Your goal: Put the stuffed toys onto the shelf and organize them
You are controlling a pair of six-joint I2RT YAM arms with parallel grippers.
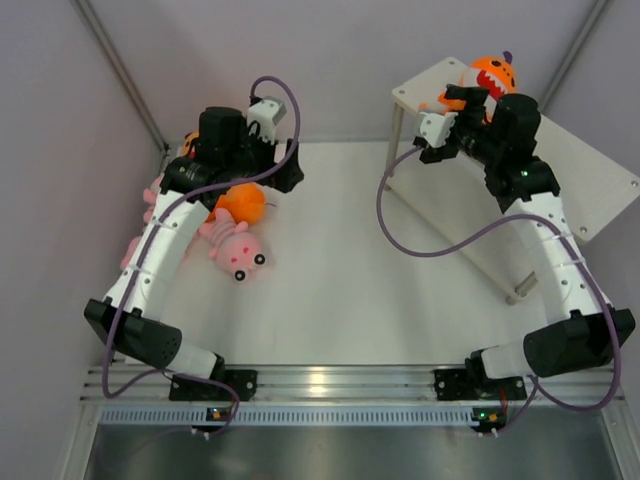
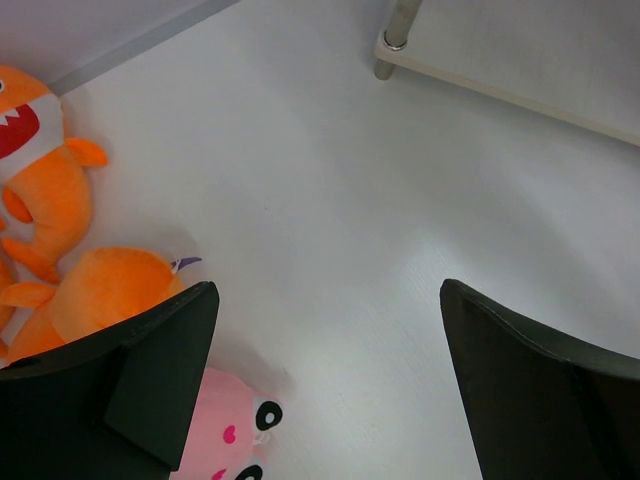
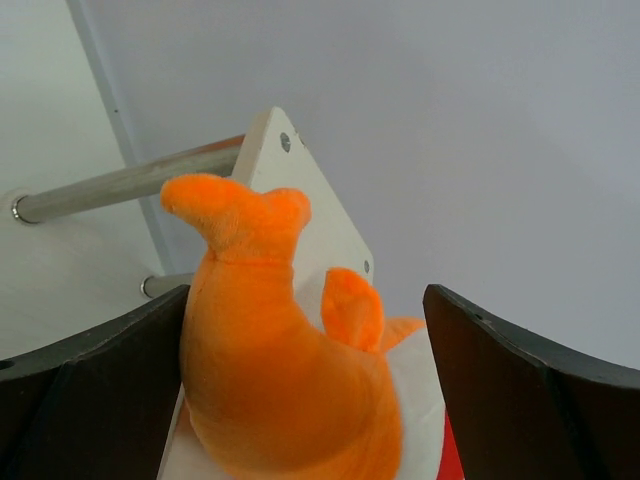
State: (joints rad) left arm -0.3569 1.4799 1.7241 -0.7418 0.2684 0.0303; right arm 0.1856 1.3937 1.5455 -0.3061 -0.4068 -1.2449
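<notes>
loc: robot lab cell | alu mount rail (image 1: 340, 383), grey walls (image 1: 330, 60)

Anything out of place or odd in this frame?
Only mildly: the orange shark plush sits right at the far corner of the shelf top board, tail at the edge, inside the open right gripper. Nothing looks damaged or spilled.

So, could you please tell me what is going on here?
The right tool stands open around an orange shark plush lying on the top board of the shelf. The left tool, also open, hovers over the table beside the toys not yet shelved, among them another orange plush and a pink plush.
</notes>
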